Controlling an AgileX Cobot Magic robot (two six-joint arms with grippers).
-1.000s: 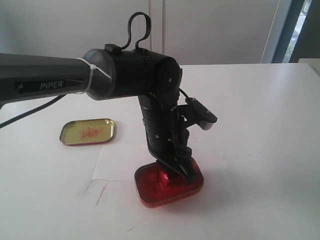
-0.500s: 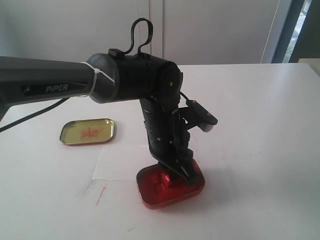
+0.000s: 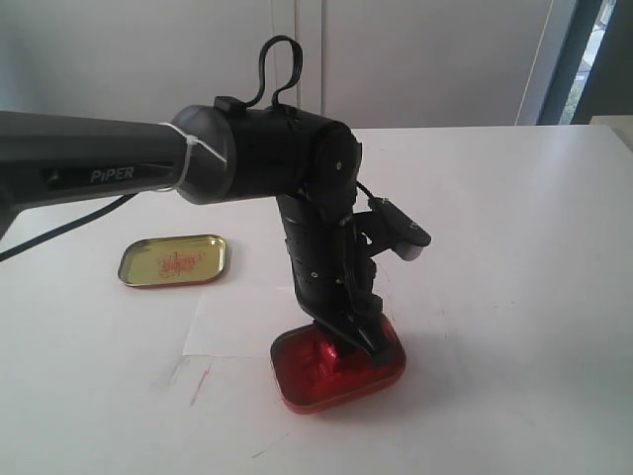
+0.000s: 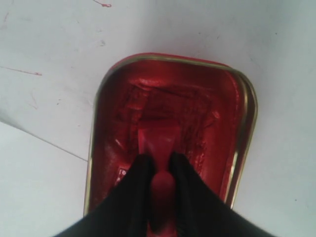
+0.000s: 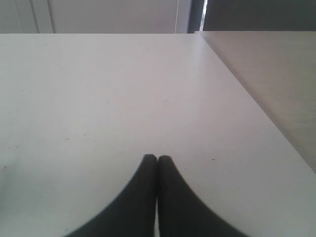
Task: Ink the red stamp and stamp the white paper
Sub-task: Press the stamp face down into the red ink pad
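left pincer (image 4: 160, 163) — clamped on red stamp (image 4: 158, 138) | stamp base inside ink tin (image 4: 244, 113)

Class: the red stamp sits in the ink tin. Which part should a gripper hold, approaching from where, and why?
The handle of the red stamp, from above: the base lies low inside the rim of the ink tin, probably leaving only the raised handle free. The left gripper pinches it so.

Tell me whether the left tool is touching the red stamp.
Touching. The left wrist view shows the left tool clamped on the red stamp, both fingers flush against its handle with no gap, over the red ink tin.
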